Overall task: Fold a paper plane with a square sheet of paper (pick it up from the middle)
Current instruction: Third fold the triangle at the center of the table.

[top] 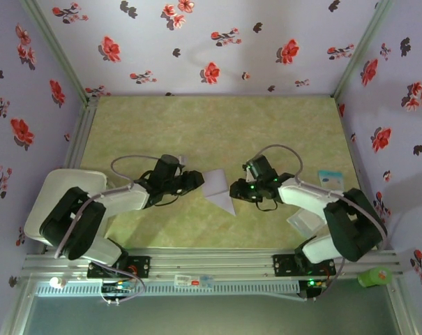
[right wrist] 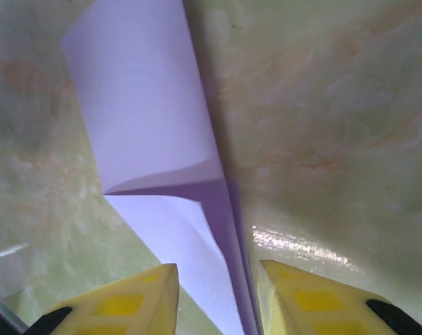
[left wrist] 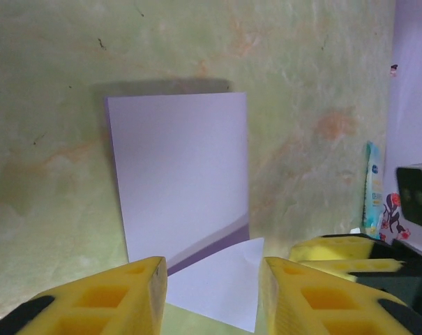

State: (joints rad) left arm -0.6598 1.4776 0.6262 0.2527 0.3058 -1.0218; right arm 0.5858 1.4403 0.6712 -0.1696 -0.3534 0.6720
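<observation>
The pale lavender sheet of paper (top: 217, 188) lies on the green table between my two grippers, folded into layers. In the left wrist view the paper (left wrist: 183, 174) shows a rectangular panel with a triangular flap pointing toward my fingers. My left gripper (left wrist: 212, 293) stands open, its yellow fingers either side of that flap and apart from it. In the right wrist view the paper (right wrist: 144, 118) has a raised crease running between the fingers of my right gripper (right wrist: 217, 300), which is open too. From above, the left gripper (top: 197, 180) and right gripper (top: 235, 190) face each other across the paper.
A small light-blue card (top: 330, 179) lies at the right edge of the table, and a whitish translucent square (top: 303, 222) lies beside the right arm. A green object (top: 374, 277) sits on the rail at bottom right. Floral walls enclose the table.
</observation>
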